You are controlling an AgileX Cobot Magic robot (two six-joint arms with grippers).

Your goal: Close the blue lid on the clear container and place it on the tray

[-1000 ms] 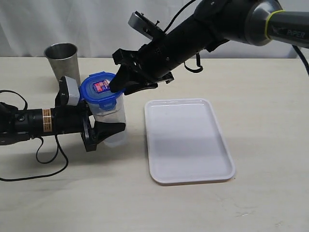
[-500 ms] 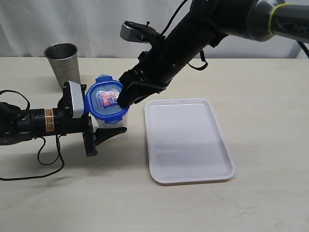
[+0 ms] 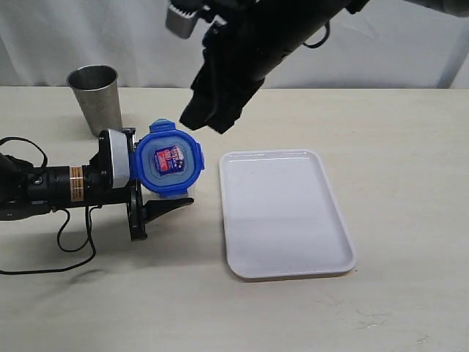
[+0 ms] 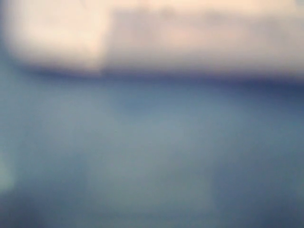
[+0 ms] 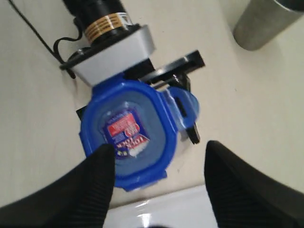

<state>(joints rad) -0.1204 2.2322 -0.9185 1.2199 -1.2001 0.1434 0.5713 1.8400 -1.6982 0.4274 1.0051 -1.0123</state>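
Observation:
The blue lid with its red-blue sticker sits on the clear container, which lies tipped over so the lid faces the exterior view and hides the body. My left gripper is shut on the container, one black finger showing below the lid. The left wrist view is only a blue-grey blur. My right gripper hangs open above the lid, touching nothing. In the right wrist view the lid lies beyond the open right gripper. The white tray lies flat to the right.
A steel cup stands at the back left, also in the right wrist view. The left arm's cable loops on the table near the front left. The tray's rim lies close to the lid.
My right gripper has lifted off the lid and opened partway. The left gripper has tipped the container, turning the lid's top from upward to facing the exterior view.

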